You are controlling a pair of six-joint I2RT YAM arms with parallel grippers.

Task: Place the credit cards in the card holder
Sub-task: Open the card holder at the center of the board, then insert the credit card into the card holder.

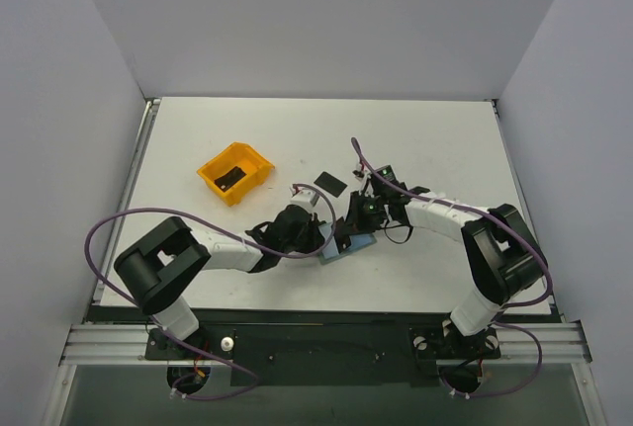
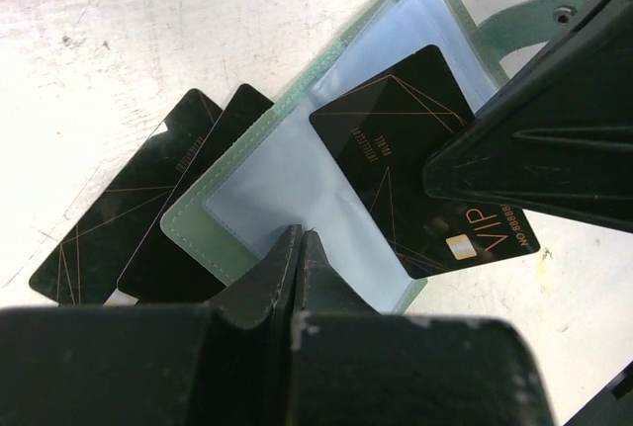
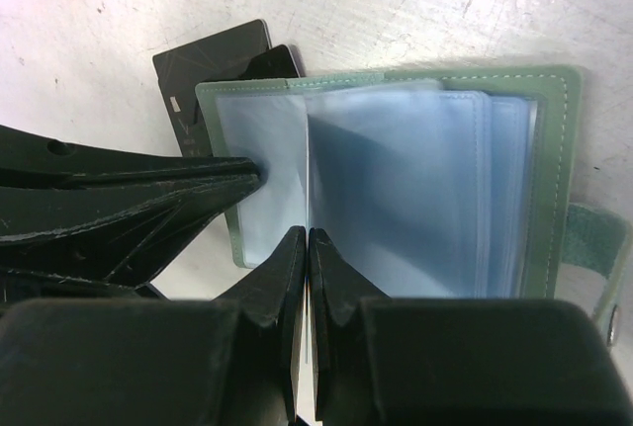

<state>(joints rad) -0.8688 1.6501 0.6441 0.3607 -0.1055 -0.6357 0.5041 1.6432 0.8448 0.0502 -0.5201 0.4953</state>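
Your left fingers [image 2: 267, 283] are closed, pinching the open card holder [image 2: 287, 169] at its near edge on the bench [image 2: 99, 31]. Beyond, right fingers [image 2: 534, 129] clamp a credit card [image 2: 396, 149] over the sleeves, long axis skewed to the pocket. Spare cards [image 2: 129, 209] lie underneath, left.

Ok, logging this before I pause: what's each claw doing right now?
Left claw: closed, pinching the card holder's clear sleeve.
Right claw: closed on a black credit card.
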